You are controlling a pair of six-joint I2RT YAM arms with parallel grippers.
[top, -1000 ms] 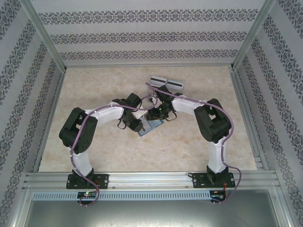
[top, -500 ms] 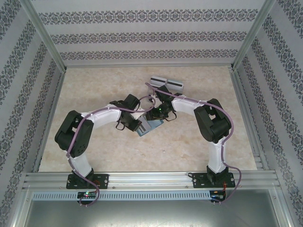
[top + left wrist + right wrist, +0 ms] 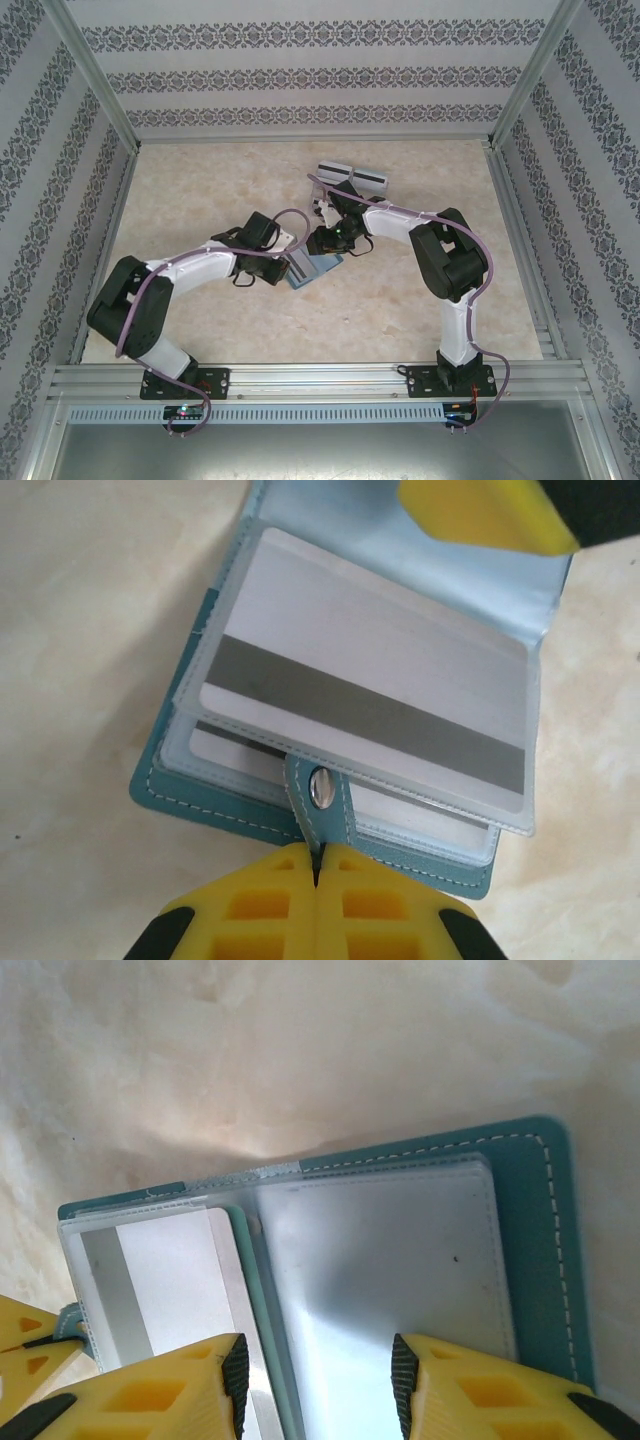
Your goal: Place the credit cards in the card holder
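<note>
The left jaws are pressed together, and the tip of the snap strap [image 3: 320,790] meets their seam; I cannot tell whether it is pinched; the strap belongs to the teal-blue card holder [image 3: 215,808], lying open on the bench [image 3: 70,630] between the two arms; a white-grey card [image 3: 370,670] with a dark stripe sits in its top clear sleeve [image 3: 505,815]; the right jaws stand apart over the holder's far side, one yellow finger [image 3: 480,515] above its cover; two more pale cards [image 3: 352,177] lie side by side, farther back.
</note>
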